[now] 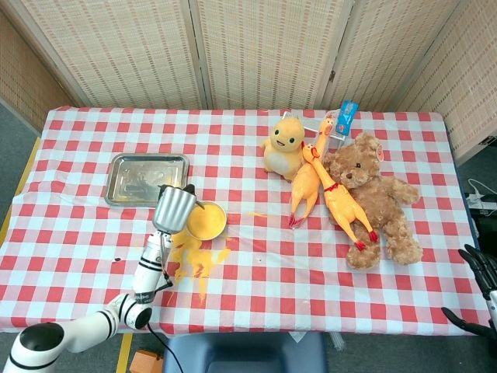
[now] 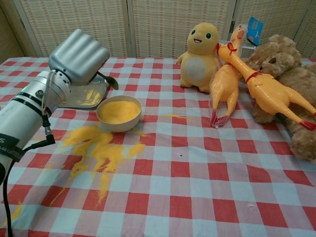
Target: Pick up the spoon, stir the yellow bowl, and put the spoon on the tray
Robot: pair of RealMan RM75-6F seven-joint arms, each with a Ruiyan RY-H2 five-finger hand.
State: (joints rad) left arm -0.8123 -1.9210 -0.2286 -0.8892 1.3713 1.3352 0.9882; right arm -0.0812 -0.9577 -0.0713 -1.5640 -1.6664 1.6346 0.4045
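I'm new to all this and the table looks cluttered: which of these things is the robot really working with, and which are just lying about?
In use: spoon, held in the left hand; yellow bowl; tray.

Lying about: yellow plush, two rubber chickens, teddy bear, blue card, spilled yellow powder. The right hand is idle at the table's edge.

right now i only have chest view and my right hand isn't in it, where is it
observer: head view shows the right hand off the table's near right corner, fingers apart, holding nothing.
operator: ok, is the left hand with the spoon over the tray
observer: from above, the left hand overlaps the tray's near right corner and the yellow bowl's left rim.
operator: anything lying in the tray
observer: the part the hand hides from you shows from above: only yellow smears, no object.
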